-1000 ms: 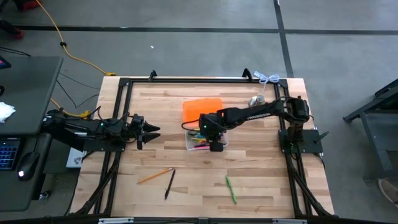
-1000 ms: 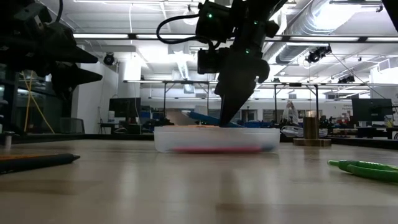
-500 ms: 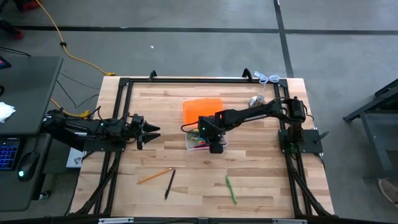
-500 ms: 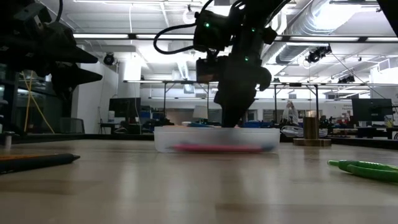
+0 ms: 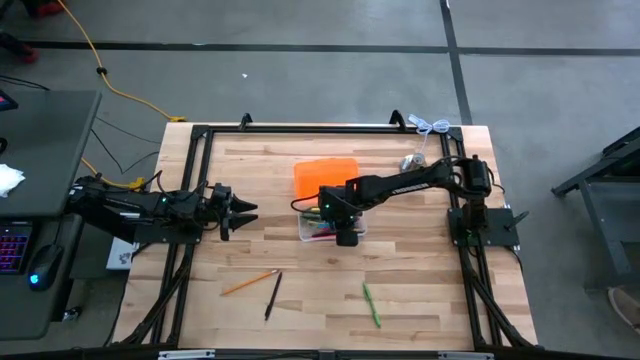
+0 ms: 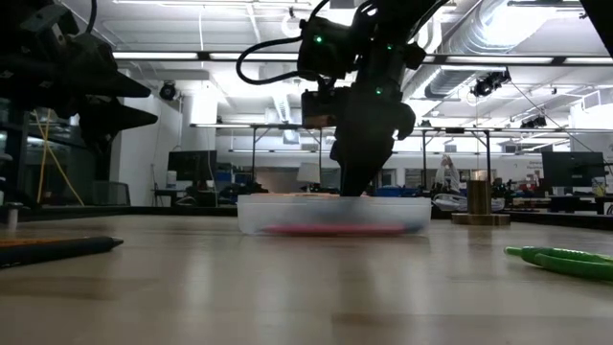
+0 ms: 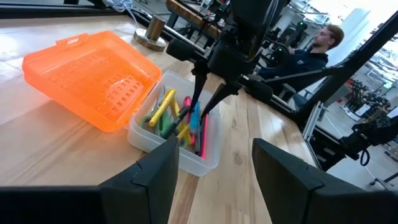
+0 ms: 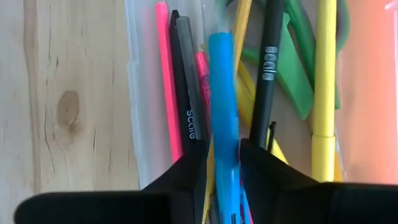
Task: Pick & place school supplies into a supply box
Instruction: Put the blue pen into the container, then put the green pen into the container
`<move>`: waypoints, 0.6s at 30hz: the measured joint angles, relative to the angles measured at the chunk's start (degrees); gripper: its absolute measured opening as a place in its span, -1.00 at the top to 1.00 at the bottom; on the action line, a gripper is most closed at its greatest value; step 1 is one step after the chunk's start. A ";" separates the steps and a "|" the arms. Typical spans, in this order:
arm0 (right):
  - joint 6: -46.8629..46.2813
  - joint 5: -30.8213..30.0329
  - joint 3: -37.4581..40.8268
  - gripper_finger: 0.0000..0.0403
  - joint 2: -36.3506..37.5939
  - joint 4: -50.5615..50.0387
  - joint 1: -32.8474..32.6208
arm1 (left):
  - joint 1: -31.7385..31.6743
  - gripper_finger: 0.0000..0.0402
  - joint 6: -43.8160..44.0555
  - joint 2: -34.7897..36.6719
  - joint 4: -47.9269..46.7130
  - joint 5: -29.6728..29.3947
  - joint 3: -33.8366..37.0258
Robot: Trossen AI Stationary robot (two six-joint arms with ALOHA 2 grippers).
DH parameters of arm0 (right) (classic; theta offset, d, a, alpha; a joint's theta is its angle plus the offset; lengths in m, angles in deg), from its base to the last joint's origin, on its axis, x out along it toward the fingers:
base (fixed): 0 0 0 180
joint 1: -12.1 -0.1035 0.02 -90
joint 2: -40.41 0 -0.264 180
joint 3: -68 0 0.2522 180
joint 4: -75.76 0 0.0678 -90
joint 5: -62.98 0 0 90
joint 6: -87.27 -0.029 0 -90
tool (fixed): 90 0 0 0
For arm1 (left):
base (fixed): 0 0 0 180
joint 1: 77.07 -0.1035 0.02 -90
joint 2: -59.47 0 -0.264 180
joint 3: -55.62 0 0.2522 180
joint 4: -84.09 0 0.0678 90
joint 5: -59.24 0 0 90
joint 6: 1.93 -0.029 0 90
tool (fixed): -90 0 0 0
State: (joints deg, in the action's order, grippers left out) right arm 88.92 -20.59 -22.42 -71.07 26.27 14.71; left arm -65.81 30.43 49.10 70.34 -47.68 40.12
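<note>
Right gripper (image 5: 346,236) down in the supply box (image 5: 309,231), blue marker (image 8: 222,118) between its jaws.

Left gripper (image 5: 247,208) waits at the table's left, jaws spread and empty. The clear box sits mid-table, orange lid (image 5: 324,176) folded open on its far side; whether the right jaws grip the marker I cannot tell.

- Desk (image 5: 410,270): light wood planks, edged by a black frame (image 5: 300,128).
- Bell (image 5: 410,162): brass, near the desk's far right corner; in the low view it stands upright at the right.
- White cable (image 5: 432,125): coiled at the far right corner.
- Yellow cable (image 5: 105,75): runs across the grey floor (image 5: 300,70) toward the desk's left side.
- Side table (image 5: 40,150): dark, left of the desk, carrying a keyboard (image 5: 14,247), a mouse (image 5: 40,275) and white crumpled paper (image 5: 8,178).
- Person (image 7: 311,53): seated in the room beyond the desk, in dark clothing.
</note>
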 joint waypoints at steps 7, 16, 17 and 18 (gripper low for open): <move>-0.13 -0.01 -0.01 0.54 0.07 0.02 0.00 | -0.01 -0.16 -0.13 0.00 0.00 0.01 0.00; -0.15 -2.61 -4.85 0.41 0.17 -3.67 0.00 | -0.01 -0.16 -0.15 0.00 -0.02 0.27 0.00; -0.13 -3.02 -5.55 0.41 0.20 -4.07 0.00 | -0.01 -0.16 -0.15 0.00 -0.02 0.45 0.00; -0.03 -3.09 -6.13 0.41 0.20 -4.70 0.00 | -0.02 -0.16 -0.15 0.02 -0.04 0.79 0.00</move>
State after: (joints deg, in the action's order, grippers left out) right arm 88.89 -23.69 -28.55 -70.88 21.57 14.71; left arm -65.83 30.28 49.12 70.29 -46.90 40.12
